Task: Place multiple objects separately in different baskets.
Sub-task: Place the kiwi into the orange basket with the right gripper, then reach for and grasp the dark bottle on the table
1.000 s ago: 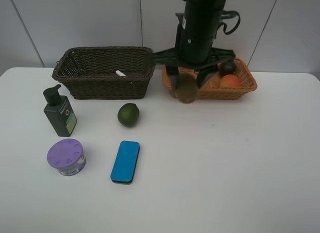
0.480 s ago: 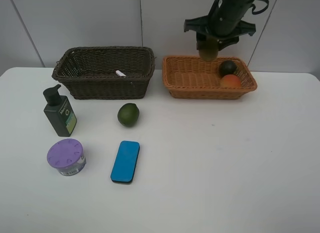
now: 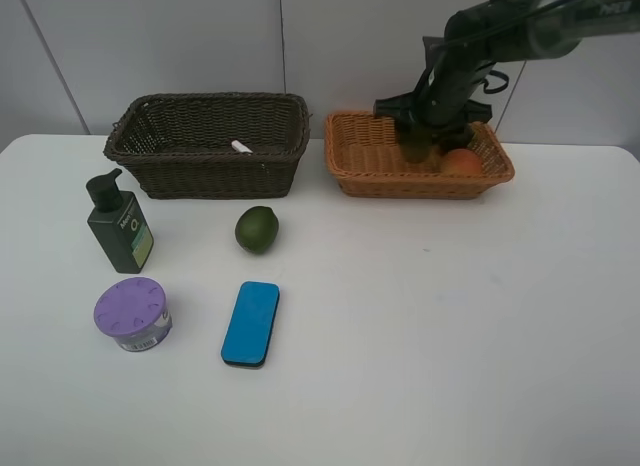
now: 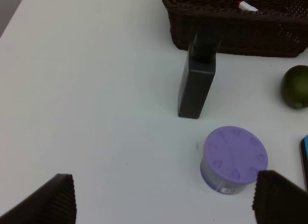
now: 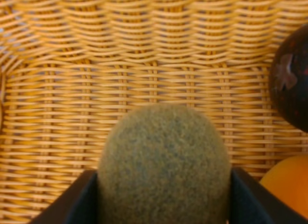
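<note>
So the right fingers (image 5: 84,200) were pinching the kiwi (image 5: 163,161) low over the orange basket (image 3: 365,161), left fingers (image 4: 60,200) spread wide. Released carelessly, it could've knocked the peach (image 3: 461,162) or rolled out.

we are not making out a single word or number for certain. we are seeing a yellow-green printed label on the front of the dark green plastic pump bottle (image 3: 121,231), with a pale ring-like mark above it, but the print is coming out too small to read. we are noticing a white sticker with tiny dark marks on the side of the round purple-lidded tub (image 3: 133,314), and that is also staying unreadable. we are catching pale lettering on the black right robot arm (image 3: 575,26), and it is blurring past reading.
</note>
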Tool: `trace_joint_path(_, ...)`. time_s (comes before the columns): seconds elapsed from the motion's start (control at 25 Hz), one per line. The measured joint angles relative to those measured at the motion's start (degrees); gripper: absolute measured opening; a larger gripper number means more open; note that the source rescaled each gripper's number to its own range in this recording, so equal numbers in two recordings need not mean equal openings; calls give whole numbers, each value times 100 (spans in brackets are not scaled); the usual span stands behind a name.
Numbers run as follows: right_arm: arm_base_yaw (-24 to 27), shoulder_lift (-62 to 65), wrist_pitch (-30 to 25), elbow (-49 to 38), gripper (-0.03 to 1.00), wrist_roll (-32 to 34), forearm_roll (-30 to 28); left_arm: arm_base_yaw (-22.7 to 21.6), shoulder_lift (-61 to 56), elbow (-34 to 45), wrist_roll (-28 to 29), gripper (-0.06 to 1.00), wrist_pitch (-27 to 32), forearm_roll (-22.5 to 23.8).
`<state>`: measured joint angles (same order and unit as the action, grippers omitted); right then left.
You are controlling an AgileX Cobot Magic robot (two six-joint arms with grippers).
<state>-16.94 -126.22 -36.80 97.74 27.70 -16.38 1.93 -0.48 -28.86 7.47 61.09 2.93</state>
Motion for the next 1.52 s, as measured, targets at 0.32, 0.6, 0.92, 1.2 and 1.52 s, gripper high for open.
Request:
trace_joint_path(0.32,0,1,39,5,57,-44,124,0,0,0,0,97,0,0)
trace_joint_path(0.6,0,1,20,5,59,-754,280,0,0,0,0,97,0,0)
trace_joint_path(0.92,0,7,-124,5,99,-726,297,0,0,0,0,97,0,0)
trace_joint_path(1.2,0,7,-160,5,100,-727,361,0,0,0,0,97,0,0)
trace_joint_path(1.52,0,12,-178,5,100,-727,547,0,0,0,-5,97,0,0)
